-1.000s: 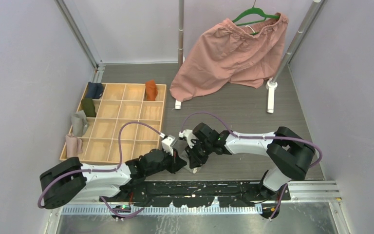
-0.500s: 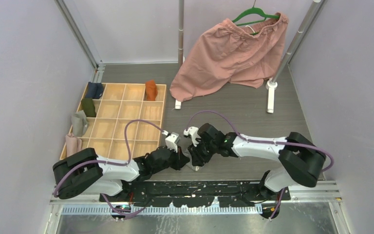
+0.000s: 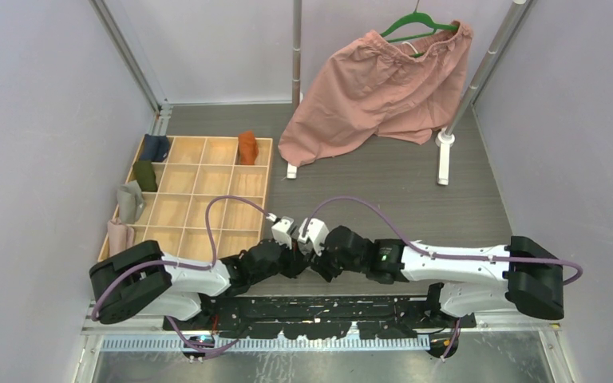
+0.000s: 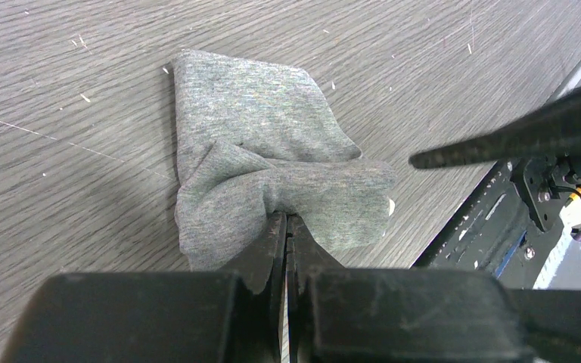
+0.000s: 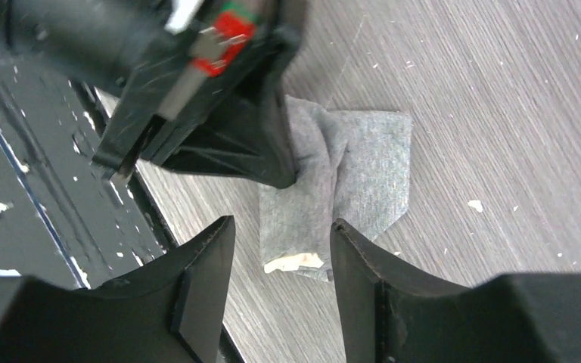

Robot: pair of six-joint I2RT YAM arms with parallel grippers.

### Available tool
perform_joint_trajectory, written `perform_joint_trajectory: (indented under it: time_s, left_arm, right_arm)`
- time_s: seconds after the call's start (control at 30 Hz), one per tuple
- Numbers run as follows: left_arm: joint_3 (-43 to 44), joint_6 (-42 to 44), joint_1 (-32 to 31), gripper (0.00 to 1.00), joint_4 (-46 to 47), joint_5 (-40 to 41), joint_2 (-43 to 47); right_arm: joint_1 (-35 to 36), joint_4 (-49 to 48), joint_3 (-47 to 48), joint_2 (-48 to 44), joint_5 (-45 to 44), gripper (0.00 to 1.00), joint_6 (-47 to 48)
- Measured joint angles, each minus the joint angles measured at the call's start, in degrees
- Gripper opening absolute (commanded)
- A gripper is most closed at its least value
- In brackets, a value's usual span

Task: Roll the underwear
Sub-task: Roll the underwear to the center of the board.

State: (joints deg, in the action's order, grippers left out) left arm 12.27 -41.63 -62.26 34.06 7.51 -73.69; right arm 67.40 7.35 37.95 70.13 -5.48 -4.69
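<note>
Currently the grey underwear lies on the desk just inside the near edge, about midway along it, under both wrists.

Axis: a thick bunched fold forms the long axis. It runs oblique to the near edge. The end showing a sliver of cream-white trim points toward that edge. A flatter, roughly square flap spreads from the fold toward the far side.

Look: heathered grey knit, soft and creased, partly folded over itself, not a tight roll.

Left gripper: jaws closed, pinching the bunched fold at its middle.

Right gripper: jaws spread wide, holding nothing, poised above the trimmed end of the grey piece, apart from the cloth.

The rust-orange underwear sits bunched in a far-row compartment of the wooden tray near its far-right corner, well apart from both grippers.
</note>
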Motion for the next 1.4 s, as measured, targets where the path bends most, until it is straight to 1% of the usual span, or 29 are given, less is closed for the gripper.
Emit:
perform_joint_trajectory:
  time_s: [0.13, 0.43, 0.6, 0.8, 0.9, 0.97, 1.0, 1.1, 1.17, 1.2, 1.3, 1.4]
  left_arm:
    - [0.3, -0.2, 0.0, 0.01, 0.0, 0.0, -0.3]
    - [1.3, -0.2, 0.0, 0.01, 0.0, 0.0, -1.5]
    - [1.4, -0.3, 0.0, 0.01, 0.0, 0.0, -1.7]
    - [1.4, -0.4, 0.0, 0.01, 0.0, 0.0, -1.7]
    - [1.4, -0.5, 0.1, 0.01, -0.2, 0.0, -1.7]
    - [1.4, -0.7, 0.2, 0.01, -0.6, 0.0, -1.7]
    - [1.4, -0.9, 0.2, 0.01, -0.7, 0.0, -1.7]
    - [1.4, -1.3, 0.5, 0.01, -1.3, 0.0, -1.5]
    - [1.4, -1.5, 0.5, 0.01, -1.7, 0.1, -1.1]
    - [1.4, -1.6, 0.5, 0.01, -2.1, 0.3, -0.7]
    - [0.7, -1.9, 0.5, 0.01, -4.2, 1.7, 2.5]
    - [0.0, -2.5, 0.4, 0.01, -8.6, 4.1, 9.5]
  right_arm:
    - [5.2, -0.2, -0.4, 1.2, -5.4, 0.58, 5.3]
    - [11.8, 0.4, 0.2, 7.9, -13.6, 0.59, 19.2]
    - [13.7, 0.0, 0.9, 11.6, -16.8, 0.59, 24.1]
    - [14.1, -0.3, 2.0, 16.3, -19.7, 0.58, 27.0]
    - [14.2, -0.3, 2.3, 17.6, -21.4, 0.51, 27.2]
    - [14.3, -0.4, 2.4, 18.1, -22.4, 0.44, 26.9]
    - [14.4, -0.3, 2.4, 18.4, -22.8, 0.38, 26.8]
    - [14.7, -0.4, 2.4, 19.2, -24.2, 0.16, 26.1]
    - [15.0, -0.5, 2.5, 19.3, -24.9, 0.05, 25.5]
    - [15.0, -0.6, 2.5, 19.4, -25.0, 0.02, 25.2]
    - [15.1, -1.8, 2.4, 19.5, -25.6, 0.01, 23.8]
    - [14.9, -3.7, 1.6, 19.5, -26.0, 0.01, 22.3]
